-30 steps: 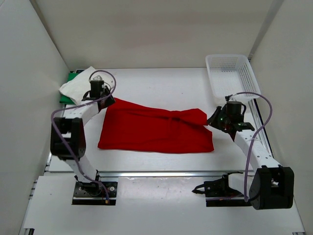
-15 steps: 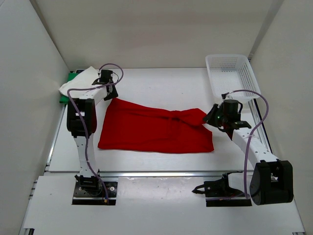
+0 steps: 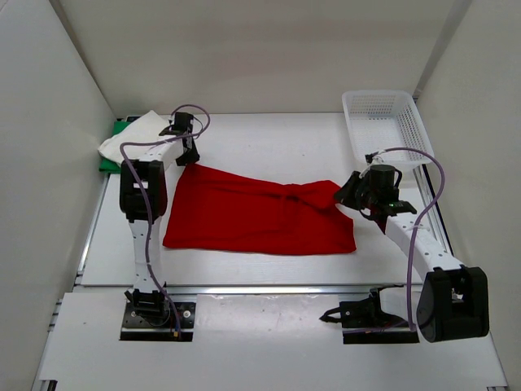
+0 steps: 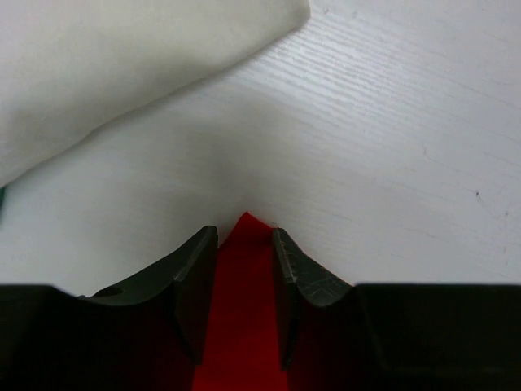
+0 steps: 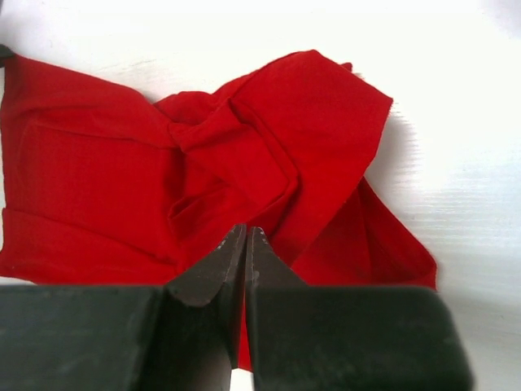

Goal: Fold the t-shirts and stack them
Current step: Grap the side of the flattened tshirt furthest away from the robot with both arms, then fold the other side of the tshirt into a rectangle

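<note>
A white, faintly grained table (image 3: 269, 134) sat between plain pale walls (image 3: 244, 49), with a mesh basket (image 3: 383, 114) at its far right. The red t-shirt (image 3: 252, 216), soft and creased, lay mid-table as a wide band. The left gripper (image 4: 244, 257) stood with its jaws apart astride the shirt's far left corner. The right gripper (image 5: 246, 243) hovered shut and empty above the bunched far right corner. The white t-shirt (image 3: 130, 138) covered the green t-shirt (image 3: 107, 165) at far left.

Laboratory robot cell: a white table (image 3: 269, 134) was boxed in by plain white panels (image 3: 244, 57) left, right and far, with a metal rail (image 3: 269, 287) along its near edge.
</note>
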`<state>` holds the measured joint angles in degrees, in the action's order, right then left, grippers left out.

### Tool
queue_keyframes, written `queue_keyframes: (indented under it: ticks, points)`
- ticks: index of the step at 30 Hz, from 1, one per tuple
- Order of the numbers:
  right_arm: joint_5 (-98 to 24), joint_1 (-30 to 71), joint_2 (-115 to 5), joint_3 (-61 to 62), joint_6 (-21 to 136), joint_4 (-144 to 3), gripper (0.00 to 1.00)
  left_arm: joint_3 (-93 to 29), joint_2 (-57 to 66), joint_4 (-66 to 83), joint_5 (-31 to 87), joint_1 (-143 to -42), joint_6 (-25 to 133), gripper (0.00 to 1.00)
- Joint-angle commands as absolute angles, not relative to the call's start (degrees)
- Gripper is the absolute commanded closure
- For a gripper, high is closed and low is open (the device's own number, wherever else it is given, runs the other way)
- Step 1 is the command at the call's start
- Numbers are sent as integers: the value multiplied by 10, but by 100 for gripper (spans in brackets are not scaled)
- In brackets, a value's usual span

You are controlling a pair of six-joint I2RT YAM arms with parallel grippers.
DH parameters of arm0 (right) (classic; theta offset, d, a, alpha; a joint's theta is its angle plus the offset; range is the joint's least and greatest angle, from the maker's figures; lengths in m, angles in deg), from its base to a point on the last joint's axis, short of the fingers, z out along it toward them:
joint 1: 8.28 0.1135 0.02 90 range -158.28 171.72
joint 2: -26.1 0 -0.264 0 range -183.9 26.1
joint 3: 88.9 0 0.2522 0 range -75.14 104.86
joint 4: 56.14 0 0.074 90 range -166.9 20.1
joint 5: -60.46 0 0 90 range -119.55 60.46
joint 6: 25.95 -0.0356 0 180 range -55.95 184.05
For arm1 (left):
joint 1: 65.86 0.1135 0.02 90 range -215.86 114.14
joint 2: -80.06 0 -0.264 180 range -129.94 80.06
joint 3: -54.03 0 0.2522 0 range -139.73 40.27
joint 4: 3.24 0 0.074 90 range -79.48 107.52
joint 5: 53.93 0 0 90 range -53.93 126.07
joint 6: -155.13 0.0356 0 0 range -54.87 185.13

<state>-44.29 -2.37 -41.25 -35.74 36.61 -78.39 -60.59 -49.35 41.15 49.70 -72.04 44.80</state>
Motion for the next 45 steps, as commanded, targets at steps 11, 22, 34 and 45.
queue_keyframes:
  ticks: [11, 22, 34, 45]
  points:
    - [-457, -19, -375, -371, 357, -745, 100, -686, -522, 481, 536, -728, 449, 94]
    - [-460, -17, -365, -372, 347, -752, 100, -480, -337, 342, 431, -703, 401, 100]
    - [-445, -13, -292, -404, 331, -784, 100, -280, -123, 261, 322, -635, 356, 100]
    - [-444, -41, -222, -445, 323, -828, 100, -183, -32, 225, 217, -552, 309, 100]
